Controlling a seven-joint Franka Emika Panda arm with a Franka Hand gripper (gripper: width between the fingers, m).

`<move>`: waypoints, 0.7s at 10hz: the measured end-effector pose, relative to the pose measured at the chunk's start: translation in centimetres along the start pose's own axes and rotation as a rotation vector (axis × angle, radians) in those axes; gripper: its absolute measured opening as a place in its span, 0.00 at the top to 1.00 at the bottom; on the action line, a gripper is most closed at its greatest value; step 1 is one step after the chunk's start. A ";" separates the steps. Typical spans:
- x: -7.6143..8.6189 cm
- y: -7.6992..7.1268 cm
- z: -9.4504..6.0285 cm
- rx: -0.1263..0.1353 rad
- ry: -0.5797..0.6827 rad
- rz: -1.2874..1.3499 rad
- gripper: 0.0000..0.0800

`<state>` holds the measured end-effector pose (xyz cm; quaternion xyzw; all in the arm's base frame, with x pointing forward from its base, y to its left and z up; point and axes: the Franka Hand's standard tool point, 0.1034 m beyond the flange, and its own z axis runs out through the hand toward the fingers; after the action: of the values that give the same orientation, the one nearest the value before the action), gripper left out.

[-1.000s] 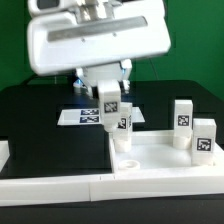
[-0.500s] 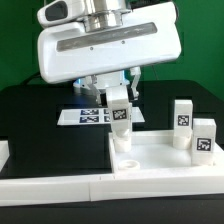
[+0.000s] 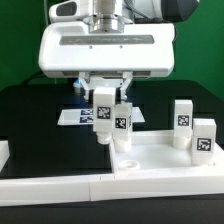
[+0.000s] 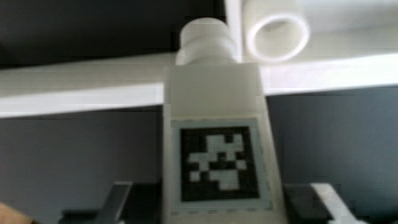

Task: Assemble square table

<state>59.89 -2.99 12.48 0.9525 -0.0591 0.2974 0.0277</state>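
Leg block (image 4: 217, 130) — between tool (image 4: 217, 195) fingers

Over the last second we see our gripper (image 3: 104, 112) swing round: its broad white housing, tilted and off toward the exterior view's left a second ago, now sits level and square to the camera. The leg (image 3: 103, 116) clamped between our fingers has moved with it. It was beside a second leg (image 3: 122, 123) standing on the top (image 3: 160, 155), then in front of it half a second ago, and now hangs just beside it on the exterior view's left, its tag facing the camera. More of the marker board (image 3: 72, 116) is covered behind our hand.
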 end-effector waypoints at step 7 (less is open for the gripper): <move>-0.5 -2.6 1.9 0.018 0.012 0.111 0.64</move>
<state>60.87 -0.51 10.61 0.9462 -0.1089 0.3046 0.0031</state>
